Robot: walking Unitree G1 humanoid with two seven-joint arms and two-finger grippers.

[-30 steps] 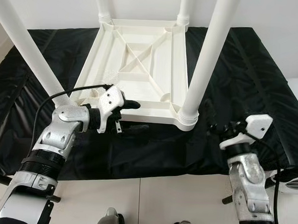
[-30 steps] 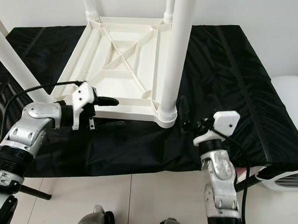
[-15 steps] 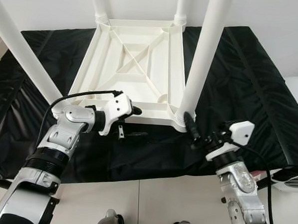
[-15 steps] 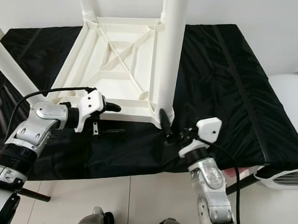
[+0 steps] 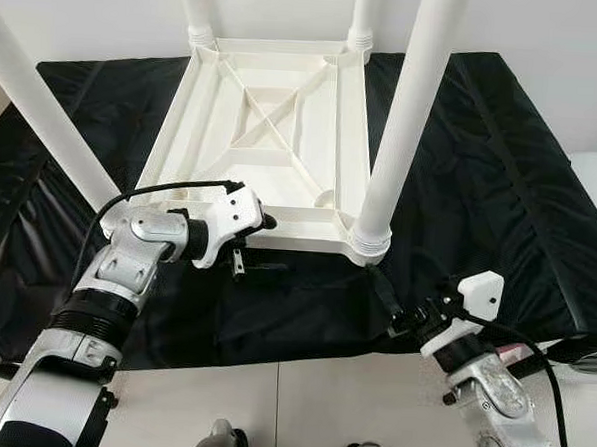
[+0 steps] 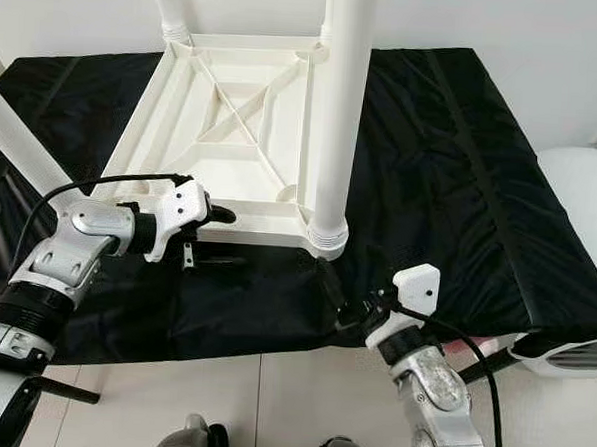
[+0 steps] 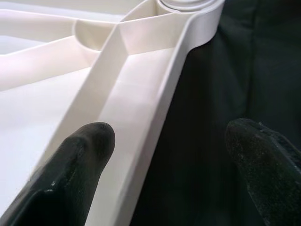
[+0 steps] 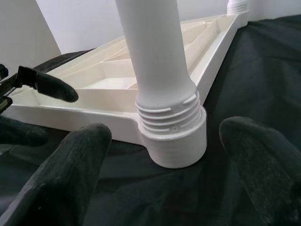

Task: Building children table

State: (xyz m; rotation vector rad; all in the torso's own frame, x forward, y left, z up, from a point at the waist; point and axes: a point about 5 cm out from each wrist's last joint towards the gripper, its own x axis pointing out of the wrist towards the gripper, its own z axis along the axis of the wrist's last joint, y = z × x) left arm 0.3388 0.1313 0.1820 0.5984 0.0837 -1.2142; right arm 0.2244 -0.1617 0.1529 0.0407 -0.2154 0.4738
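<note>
A white plastic children's table (image 5: 287, 53) lies upside down on a black cloth (image 5: 481, 173), its legs pointing up. My left gripper (image 5: 261, 246) is open at the table top's near rim (image 7: 160, 94). One finger lies over the rim and the other over the cloth outside it. My right gripper (image 8: 164, 141) is open, low at the cloth's front edge. It faces the threaded base (image 8: 174, 117) of the near right leg (image 5: 405, 109), a short way from it, with nothing between its fingers.
The near left leg (image 5: 44, 120) slants up past my left arm. Two far legs (image 5: 200, 8) rise by the white wall. A white rounded object (image 6: 580, 198) stands at the right. Tiled floor (image 5: 269, 402) lies in front of the cloth's edge.
My right gripper has drawn back from the near right leg's base, toward me and lower. The left gripper has stayed at the near rim.
</note>
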